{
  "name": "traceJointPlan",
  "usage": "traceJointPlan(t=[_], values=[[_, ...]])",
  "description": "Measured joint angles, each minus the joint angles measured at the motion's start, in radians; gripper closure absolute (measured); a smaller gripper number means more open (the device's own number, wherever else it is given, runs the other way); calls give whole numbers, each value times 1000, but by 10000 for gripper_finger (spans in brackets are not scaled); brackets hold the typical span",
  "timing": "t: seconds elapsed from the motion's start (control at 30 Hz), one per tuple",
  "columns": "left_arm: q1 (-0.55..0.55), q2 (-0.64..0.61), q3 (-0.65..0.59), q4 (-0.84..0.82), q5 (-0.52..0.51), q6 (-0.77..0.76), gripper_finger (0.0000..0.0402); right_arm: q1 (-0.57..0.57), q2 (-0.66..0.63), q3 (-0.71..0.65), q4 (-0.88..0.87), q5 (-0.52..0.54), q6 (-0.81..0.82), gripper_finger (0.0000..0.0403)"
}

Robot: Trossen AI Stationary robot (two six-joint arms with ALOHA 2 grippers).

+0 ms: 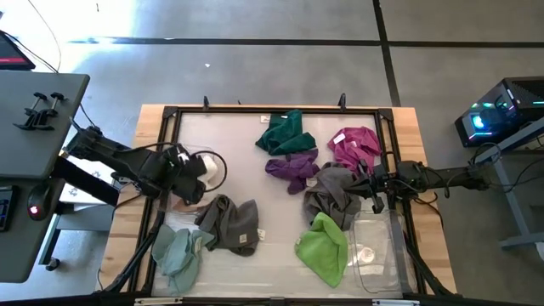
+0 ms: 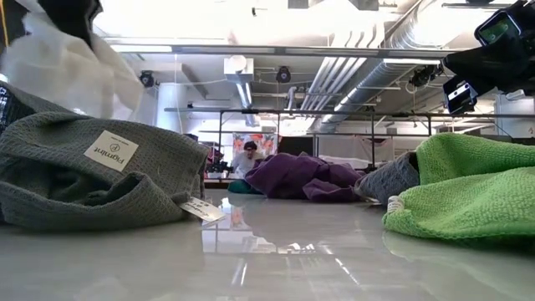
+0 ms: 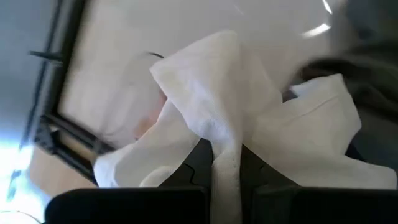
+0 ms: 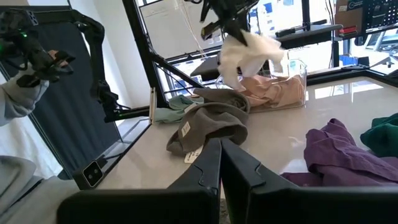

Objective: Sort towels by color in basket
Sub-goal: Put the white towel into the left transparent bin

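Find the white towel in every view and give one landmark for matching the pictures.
High view: the white towel hangs at the left gripper, left of centre.
Low view: top left corner, above the grey towel.
Left wrist view: fills the centre, pinched between the fingers.
Right wrist view: upper middle, hanging over a clear bin.
Landmark: the grey towel with its sewn label, beside or below the white one.

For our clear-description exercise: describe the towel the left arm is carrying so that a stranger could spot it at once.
Start at the left side of the table, where the left gripper hangs over a clear bin holding pale pink cloth. The white towel is pinched shut in that gripper. It is the only towel off the table; every other lies crumpled.
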Motion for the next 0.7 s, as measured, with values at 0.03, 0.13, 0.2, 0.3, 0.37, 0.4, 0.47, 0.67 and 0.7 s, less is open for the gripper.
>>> traceJointPlan(t=[0.03,0.13,0.2,0.3,0.37,0.4,0.47,0.67,0.7], values=[[-6,5,1,-2,23,2,394,0,1,0,0,0,0,402],[-19,27,1,-1,94,2,394,0,0,0,0,0,0,402],[-30,34,1,0,118,-6,394,0,0,0,0,0,0,402],[-34,36,1,-3,133,-22,394,0,1,0,0,0,0,402],[-34,37,1,-3,139,-22,394,0,0,0,0,0,0,402],[-34,37,1,-3,143,-22,394,0,0,0,0,0,0,402],[-34,37,1,-3,147,-9,394,0,0,0,0,0,0,402],[-32,37,-18,-1,101,134,394,0,0,0,0,0,0,402],[-28,37,-30,-3,101,163,394,0,0,0,0,0,0,402]])
